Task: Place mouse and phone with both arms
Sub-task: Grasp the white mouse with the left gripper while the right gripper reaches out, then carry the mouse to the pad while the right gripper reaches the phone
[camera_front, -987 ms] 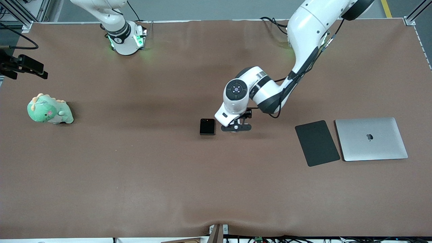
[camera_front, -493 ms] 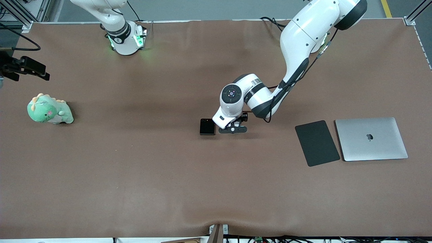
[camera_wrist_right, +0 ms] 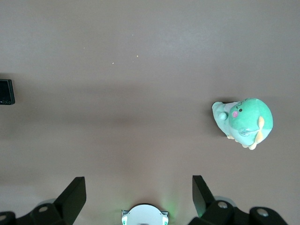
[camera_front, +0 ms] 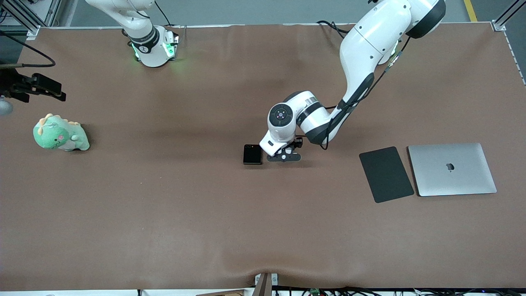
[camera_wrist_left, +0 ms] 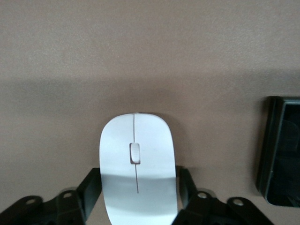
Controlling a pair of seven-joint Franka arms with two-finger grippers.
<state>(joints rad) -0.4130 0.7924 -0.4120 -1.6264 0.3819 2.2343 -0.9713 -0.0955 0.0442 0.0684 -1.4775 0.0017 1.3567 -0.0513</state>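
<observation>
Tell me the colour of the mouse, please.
White and glossy, with a thin centre line; the mouse shows best in the left wrist view.

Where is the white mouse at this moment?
The mouse lies on the table near its middle, beside the phone, between the jaws of the left gripper.

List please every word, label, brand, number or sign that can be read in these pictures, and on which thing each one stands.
No words or numbers can be read anywhere.
Apple logo, a sign without letters: on the lid of the closed silver laptop.
Small mark on the black band of the right arm near its base: too small to read.
The mouse, phone, mouse pad and green plush toy show no text.
</observation>
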